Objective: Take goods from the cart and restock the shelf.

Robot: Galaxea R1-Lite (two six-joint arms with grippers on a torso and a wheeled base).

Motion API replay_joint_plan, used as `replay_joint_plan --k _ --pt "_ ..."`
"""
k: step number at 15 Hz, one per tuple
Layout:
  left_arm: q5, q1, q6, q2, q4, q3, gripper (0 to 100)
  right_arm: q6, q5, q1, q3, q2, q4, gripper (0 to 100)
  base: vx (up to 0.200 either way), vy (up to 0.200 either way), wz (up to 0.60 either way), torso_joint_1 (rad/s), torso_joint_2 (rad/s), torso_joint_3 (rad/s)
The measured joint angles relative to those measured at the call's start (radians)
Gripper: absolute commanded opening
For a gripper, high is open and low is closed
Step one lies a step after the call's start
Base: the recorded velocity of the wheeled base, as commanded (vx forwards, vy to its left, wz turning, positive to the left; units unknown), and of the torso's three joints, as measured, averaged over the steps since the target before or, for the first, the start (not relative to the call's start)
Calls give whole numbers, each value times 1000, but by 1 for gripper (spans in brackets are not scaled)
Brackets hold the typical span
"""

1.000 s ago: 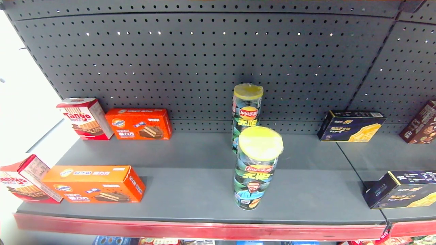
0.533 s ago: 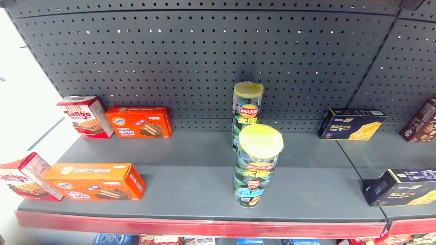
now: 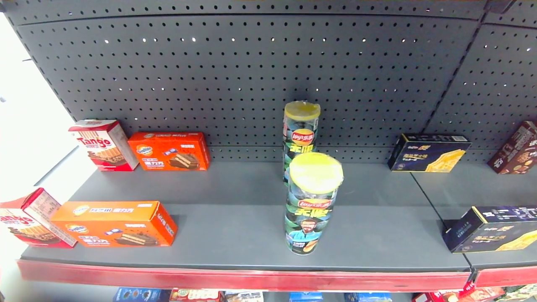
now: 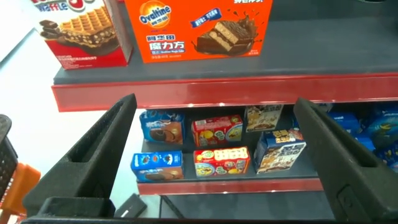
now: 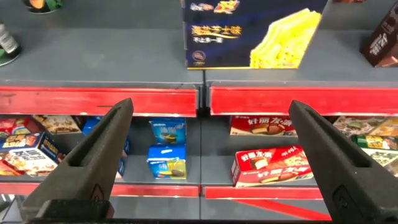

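Head view, grey shelf, pegboard back (perforated), left claw, right claw both apart

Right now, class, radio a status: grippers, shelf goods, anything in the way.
Left gripper open, empty; right gripper likewise. Yellow-lidded front can, rear can upright on grey metal shelf. Orange cardboard box front left, dark blue box front right, apart from cans.

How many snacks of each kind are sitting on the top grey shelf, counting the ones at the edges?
Tall chip cans with yellow lids: 2
Orange cardboard boxes: 2
Red-and-white wafer boxes: 2
Dark blue boxes with yellow pictures: 2
Dark brown box: 1
Total: 9
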Motion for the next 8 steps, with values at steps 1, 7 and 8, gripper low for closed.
replay_joint_plan --k 1,7,8 --pt "1 0 -1 0 0 0 100 0 0 -1 0 0 -2 100 0 0 0 0 0 0" --pt "2 -1 1 0 0 1 100 0 0 -1 0 0 -3 100 0 -67 0 3 2 0" --pt "2 0 0 0 0 1 100 0 0 -1 0 0 -1 100 0 0 0 0 0 0"
